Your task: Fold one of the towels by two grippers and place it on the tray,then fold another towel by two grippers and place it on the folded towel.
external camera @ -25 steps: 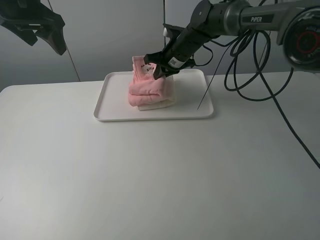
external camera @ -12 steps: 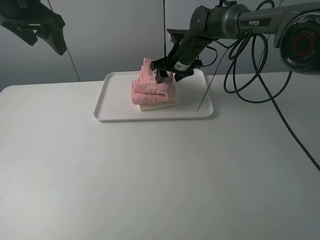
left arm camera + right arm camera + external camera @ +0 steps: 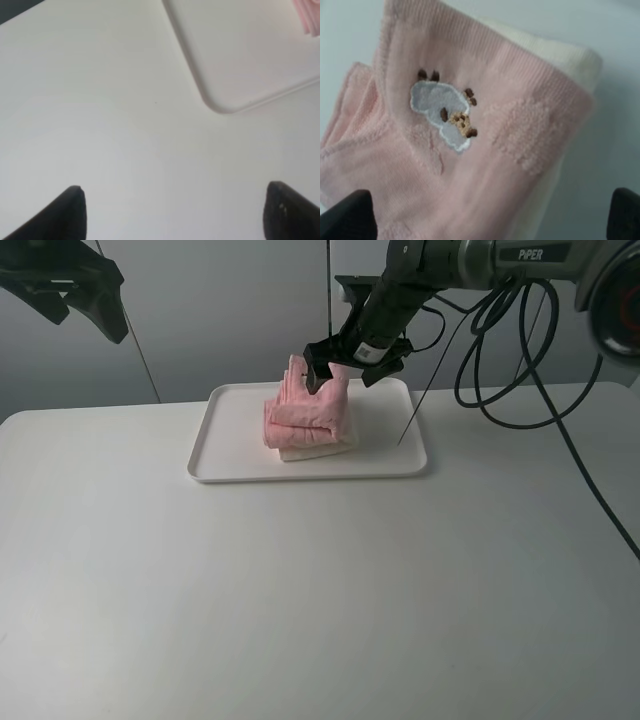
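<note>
So, towels: 2, pink towel (image 3: 306, 414) atop cream towel (image 3: 318, 450)
tray (image 3: 230, 455): 1
grippers: 2, right gripper (image 3: 345, 365) and left gripper (image 3: 172, 212) both spread, holding nil

Near the tabletop's (image 3: 300, 580) far edge, the white tray (image 3: 225, 445) carries the pink towel (image 3: 305, 415) stacked on the cream towel (image 3: 318, 450), with the right claw (image 3: 345, 368) spread apart just above the pink towel's raised back edge.

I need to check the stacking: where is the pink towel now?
In the exterior high view the pink towel lies folded on the cream towel, on the middle of the white tray, just below the open right claw.
</note>
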Action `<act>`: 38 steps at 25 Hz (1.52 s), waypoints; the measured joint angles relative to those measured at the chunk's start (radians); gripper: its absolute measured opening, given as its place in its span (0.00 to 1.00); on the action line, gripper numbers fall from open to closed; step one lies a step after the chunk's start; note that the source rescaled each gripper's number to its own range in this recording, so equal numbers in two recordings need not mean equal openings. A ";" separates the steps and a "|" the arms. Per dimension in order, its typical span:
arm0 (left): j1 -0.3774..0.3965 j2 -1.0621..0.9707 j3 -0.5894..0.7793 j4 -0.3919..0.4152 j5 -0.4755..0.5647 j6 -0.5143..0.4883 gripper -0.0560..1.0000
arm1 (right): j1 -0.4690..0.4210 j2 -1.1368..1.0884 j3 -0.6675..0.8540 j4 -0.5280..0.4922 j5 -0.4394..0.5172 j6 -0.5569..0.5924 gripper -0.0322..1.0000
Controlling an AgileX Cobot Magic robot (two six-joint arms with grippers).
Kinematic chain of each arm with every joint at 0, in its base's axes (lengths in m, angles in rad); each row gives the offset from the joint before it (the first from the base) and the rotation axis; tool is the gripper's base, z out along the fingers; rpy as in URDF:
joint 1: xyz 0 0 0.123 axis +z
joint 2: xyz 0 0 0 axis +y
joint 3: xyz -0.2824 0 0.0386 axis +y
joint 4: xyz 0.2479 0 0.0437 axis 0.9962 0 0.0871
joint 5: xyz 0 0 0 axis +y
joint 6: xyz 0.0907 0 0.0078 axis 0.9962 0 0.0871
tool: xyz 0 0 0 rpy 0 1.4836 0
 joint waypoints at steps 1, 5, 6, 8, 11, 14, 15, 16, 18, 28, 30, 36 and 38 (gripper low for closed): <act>0.000 -0.012 0.000 0.002 0.000 0.000 0.92 | 0.000 -0.028 0.000 -0.033 0.011 0.003 1.00; 0.000 -0.050 0.000 0.004 0.000 0.000 0.92 | 0.000 -0.132 0.000 -0.135 0.077 0.017 1.00; 0.000 -0.059 0.000 0.004 0.000 0.000 0.92 | 0.000 -0.160 0.000 -0.160 0.099 0.025 1.00; 0.000 -0.081 0.000 0.004 0.001 0.000 0.92 | 0.000 -0.220 0.004 -0.204 0.126 0.031 1.00; 0.002 -0.130 0.000 0.006 0.002 -0.010 0.92 | 0.000 -0.324 0.061 -0.258 0.137 0.037 1.00; 0.008 -0.197 0.023 0.004 0.000 -0.021 0.92 | 0.000 -0.449 0.207 -0.333 0.134 0.083 1.00; 0.008 -0.225 0.041 0.004 0.000 -0.025 0.92 | 0.000 -0.497 0.283 -0.358 0.123 0.106 1.00; 0.008 -0.254 0.066 0.004 0.000 -0.032 0.92 | 0.000 -0.540 0.366 -0.368 0.108 0.122 1.00; 0.008 -0.315 0.125 0.004 -0.003 -0.058 0.92 | 0.000 -0.653 0.531 -0.377 0.059 0.148 1.00; 0.008 -0.651 0.468 -0.028 -0.050 -0.117 0.92 | 0.000 -1.248 1.157 -0.295 -0.003 0.178 1.00; 0.008 -0.721 0.520 -0.030 -0.050 -0.134 0.92 | 0.000 -1.353 1.238 -0.290 0.012 0.184 1.00; 0.008 -0.941 0.693 -0.051 -0.054 -0.158 0.92 | 0.000 -1.703 1.383 -0.281 0.067 0.179 1.00; 0.008 -1.032 0.768 -0.061 -0.056 -0.158 0.92 | 0.000 -1.802 1.408 -0.281 0.099 0.172 1.00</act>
